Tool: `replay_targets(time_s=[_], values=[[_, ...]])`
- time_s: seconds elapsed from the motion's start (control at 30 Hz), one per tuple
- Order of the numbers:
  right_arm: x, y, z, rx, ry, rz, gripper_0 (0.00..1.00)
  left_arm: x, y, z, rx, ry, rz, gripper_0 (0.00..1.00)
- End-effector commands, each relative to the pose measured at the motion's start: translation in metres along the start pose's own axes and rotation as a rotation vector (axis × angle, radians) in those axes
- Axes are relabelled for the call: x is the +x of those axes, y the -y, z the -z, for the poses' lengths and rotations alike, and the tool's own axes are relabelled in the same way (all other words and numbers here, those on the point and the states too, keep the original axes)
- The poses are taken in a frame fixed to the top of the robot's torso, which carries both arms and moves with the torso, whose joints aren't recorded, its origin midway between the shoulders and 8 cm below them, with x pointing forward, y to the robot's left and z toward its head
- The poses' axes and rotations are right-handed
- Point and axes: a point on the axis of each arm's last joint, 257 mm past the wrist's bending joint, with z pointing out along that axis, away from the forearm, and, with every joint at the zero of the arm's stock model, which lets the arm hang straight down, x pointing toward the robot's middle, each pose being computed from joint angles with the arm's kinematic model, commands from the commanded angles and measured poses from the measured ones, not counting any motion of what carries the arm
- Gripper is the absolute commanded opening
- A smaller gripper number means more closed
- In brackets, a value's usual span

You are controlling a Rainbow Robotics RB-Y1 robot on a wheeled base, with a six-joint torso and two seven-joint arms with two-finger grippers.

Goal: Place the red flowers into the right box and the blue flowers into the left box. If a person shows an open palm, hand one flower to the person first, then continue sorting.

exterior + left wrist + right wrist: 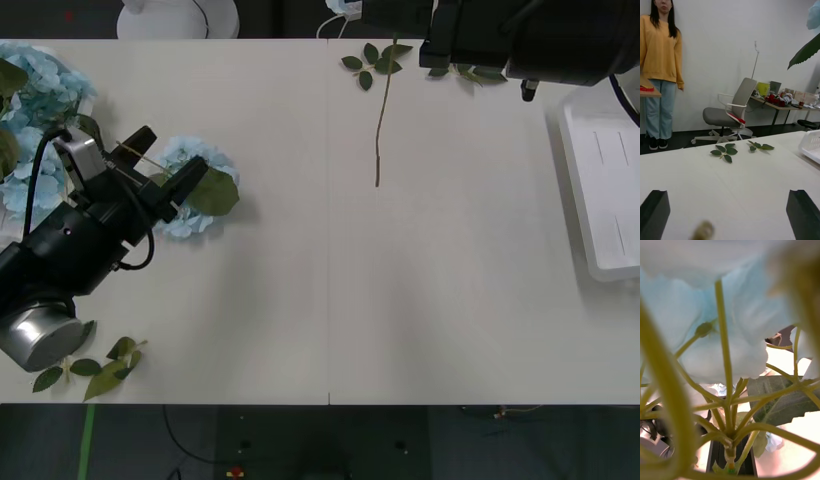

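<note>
My left gripper (165, 160) is open at the table's left, black fingers (655, 213) apart. A blue flower (195, 190) lies on the table right by its fingertips, its thin stalk crossing between them. More blue flowers (35, 100) are heaped at the left edge, hiding the left box. My right arm (500, 40) hangs over the far right edge. Its gripper (730, 461) is shut on the stalk of another blue flower (726, 315), whose head is pressed close to the right wrist camera. The right box (600, 180) stands at the right edge. The red flowers are out of view.
The stalk of the blue flower in my right gripper juts out above the far middle of the table, and a leaf sprig (95, 365) lies near the front left corner. Two more leaf sprigs (724, 152) show near the far edge. The table's middle and front are bare.
</note>
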Motion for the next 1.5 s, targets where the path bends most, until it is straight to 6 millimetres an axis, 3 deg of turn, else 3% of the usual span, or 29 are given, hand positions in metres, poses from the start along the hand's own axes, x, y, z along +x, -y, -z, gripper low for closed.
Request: replay_targets(time_s=[0.03, 0.2, 0.4, 0.7, 0.9, 1.07, 1.23, 1.5], values=[[-0.001, -0.016, -0.006, -0.025, -0.007, -0.001, 0.00, -0.019, 0.009, 0.042, 0.033, -0.047, -0.014, 1.00], [0.001, -0.016, -0.007, -0.027, -0.009, -0.006, 0.00, -0.022, 0.039, 0.089, 0.071, -0.148, 0.056, 1.00], [0.002, -0.016, -0.007, -0.025, -0.012, -0.006, 0.00, -0.032, 0.049, 0.109, 0.061, -0.191, 0.062, 1.00], [0.002, -0.016, -0.007, -0.025, -0.012, -0.006, 0.00, -0.059, 0.046, 0.082, -0.060, -0.408, 0.050, 1.00], [0.000, -0.015, -0.007, -0.023, -0.008, -0.005, 0.00, -0.058, 0.054, 0.083, -0.157, -0.604, 0.082, 1.00], [0.000, -0.015, -0.007, -0.022, -0.006, -0.005, 0.00, -0.074, 0.031, 0.090, -0.247, -0.737, -0.024, 1.00], [0.000, -0.015, -0.008, -0.023, -0.004, -0.006, 0.00, -0.093, 0.017, 0.079, -0.280, -0.803, -0.063, 1.00], [0.000, -0.016, -0.009, -0.025, -0.002, -0.008, 0.00, -0.098, -0.012, 0.064, -0.344, -0.922, -0.152, 1.00]])
